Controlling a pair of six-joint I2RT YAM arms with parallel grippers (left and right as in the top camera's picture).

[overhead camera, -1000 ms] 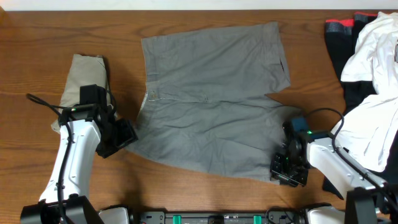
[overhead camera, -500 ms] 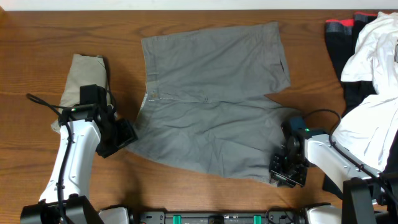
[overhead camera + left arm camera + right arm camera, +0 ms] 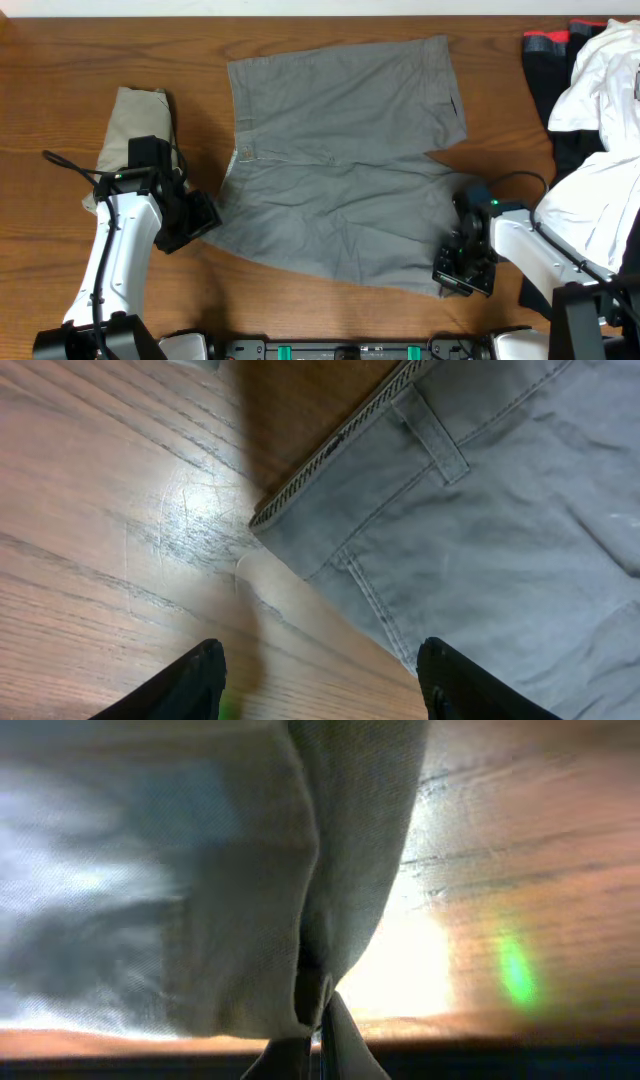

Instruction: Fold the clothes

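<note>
The right end effector (image 3: pixel 318 1042) pinches a hem (image 3: pixel 345 920) of the grey shorts (image 3: pixel 340 170), which lie unfolded on the bench (image 3: pixel 60 70), and the left end effector (image 3: pixel 322 678) gapes at their waistband (image 3: pixel 330 450), while the khaki shorts (image 3: pixel 137 115) look folded, so one pair seems done and this one is left.

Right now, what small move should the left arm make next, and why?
Probably lower the open left jaws onto the waistband corner of the medium grey cotton shorts and close; the right jaws pinch a leg hem, while the left ones hold nothing.

Overhead faces down; wrists close on grey shorts (image 3: pixel 340 170).
</note>
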